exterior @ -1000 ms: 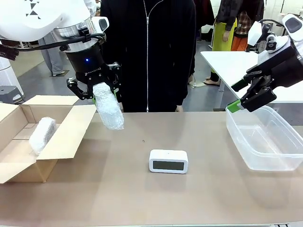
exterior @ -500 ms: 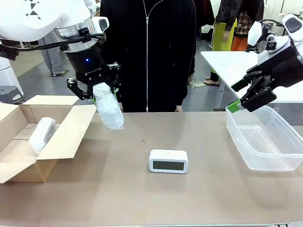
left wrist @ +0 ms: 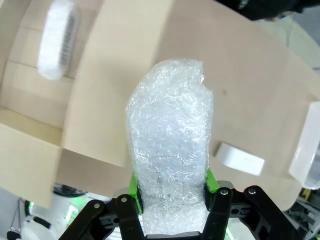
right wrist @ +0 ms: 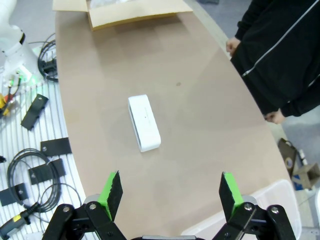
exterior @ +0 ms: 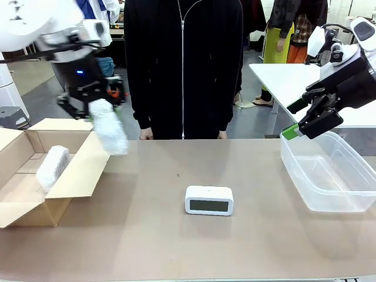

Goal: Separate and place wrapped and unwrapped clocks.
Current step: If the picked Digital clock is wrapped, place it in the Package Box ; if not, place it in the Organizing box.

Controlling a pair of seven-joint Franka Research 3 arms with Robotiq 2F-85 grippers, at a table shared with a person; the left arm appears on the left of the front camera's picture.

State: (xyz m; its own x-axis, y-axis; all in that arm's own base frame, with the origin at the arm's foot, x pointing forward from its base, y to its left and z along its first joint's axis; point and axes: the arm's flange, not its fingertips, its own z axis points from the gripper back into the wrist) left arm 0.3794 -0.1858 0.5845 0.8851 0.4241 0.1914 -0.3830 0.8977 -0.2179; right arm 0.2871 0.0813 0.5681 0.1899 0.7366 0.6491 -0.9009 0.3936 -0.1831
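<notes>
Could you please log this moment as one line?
left gripper: shut on bubble-wrapped clock, near cardboard box | right gripper: open, by clear tub | bare digital clock: on table

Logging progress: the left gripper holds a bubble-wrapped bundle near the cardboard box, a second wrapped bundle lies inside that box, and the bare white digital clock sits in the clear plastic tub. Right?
Not quite. The bare white digital clock lies on the brown table, apart from the clear plastic tub, as the front view shows. The rest stands.
</notes>
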